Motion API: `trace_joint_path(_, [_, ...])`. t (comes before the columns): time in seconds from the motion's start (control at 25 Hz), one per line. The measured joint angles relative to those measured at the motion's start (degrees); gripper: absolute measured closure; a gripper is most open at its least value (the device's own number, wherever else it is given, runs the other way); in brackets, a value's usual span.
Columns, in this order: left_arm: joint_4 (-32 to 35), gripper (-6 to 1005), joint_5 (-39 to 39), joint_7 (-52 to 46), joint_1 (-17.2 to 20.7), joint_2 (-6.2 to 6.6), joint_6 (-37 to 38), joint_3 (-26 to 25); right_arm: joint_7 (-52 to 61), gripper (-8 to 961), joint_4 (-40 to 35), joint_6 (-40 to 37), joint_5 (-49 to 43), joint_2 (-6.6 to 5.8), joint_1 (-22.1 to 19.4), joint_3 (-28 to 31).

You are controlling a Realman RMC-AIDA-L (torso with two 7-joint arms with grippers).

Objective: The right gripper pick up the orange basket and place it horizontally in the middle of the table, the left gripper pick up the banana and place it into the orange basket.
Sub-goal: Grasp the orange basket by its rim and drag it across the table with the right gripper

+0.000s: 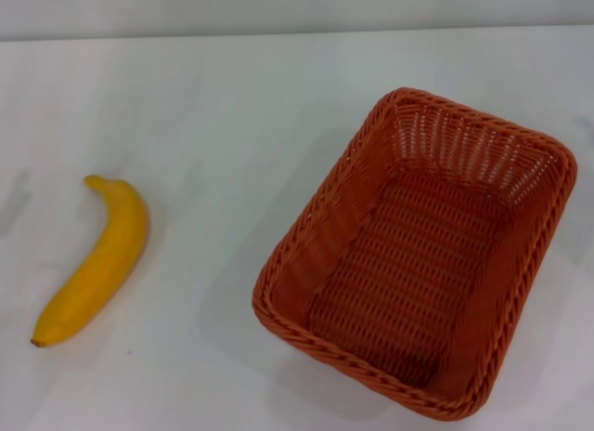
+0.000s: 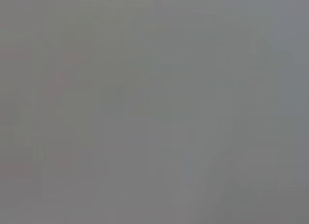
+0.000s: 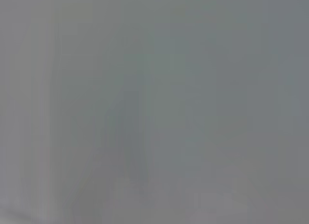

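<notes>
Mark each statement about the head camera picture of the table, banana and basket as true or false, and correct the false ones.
1. The banana lies inside the orange basket. False: it lies on the table, apart from the basket, on the robot's left.
2. The basket is empty. True.
3. The basket sits on the robot's right side of the table. True.
4. The right tool is gripping the basket rim. False: neither tool shows in any view.
5. The basket is tipped on its side. False: it stands upright, opening upward.
</notes>
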Motion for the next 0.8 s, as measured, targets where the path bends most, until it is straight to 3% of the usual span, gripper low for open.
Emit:
trace_joint_path(0.24, [0.01,120,0.08,-0.67,0.3,-0.03,0.0,0.0,20.63,184,-13.21,0.97,-17.37,-2.94,7.23,-8.48])
trace_joint_path(0.52, [0.0,120,0.97,-1.11,0.45,-0.1,0.0,0.0,33.94,184,-16.63,12.57,-33.0,-6.06,19.97,-13.07])
trace_joint_path(0.56, [0.01,120,1.01,-1.16,0.5,-0.11,0.0,0.0,33.94,184,-16.63,12.57,-33.0,-6.06,19.97,-13.07])
trace_joint_path(0.64, [0.0,120,1.36,-1.22,0.71,-0.15,0.0,0.01,38.14,184,-16.6,14.77,-42.23,-5.53,26.24,-17.83])
trace_joint_path(0.68, [0.02,120,1.56,-1.23,0.83,-0.15,0.0,-0.02,38.14,184,-16.6,14.77,-42.23,-5.53,26.24,-17.83])
trace_joint_path(0.8, [0.13,120,2.57,-1.23,0.96,-0.19,0.0,0.0,40.23,184,-15.16,14.85,-49.92,-4.26,30.73,-22.0])
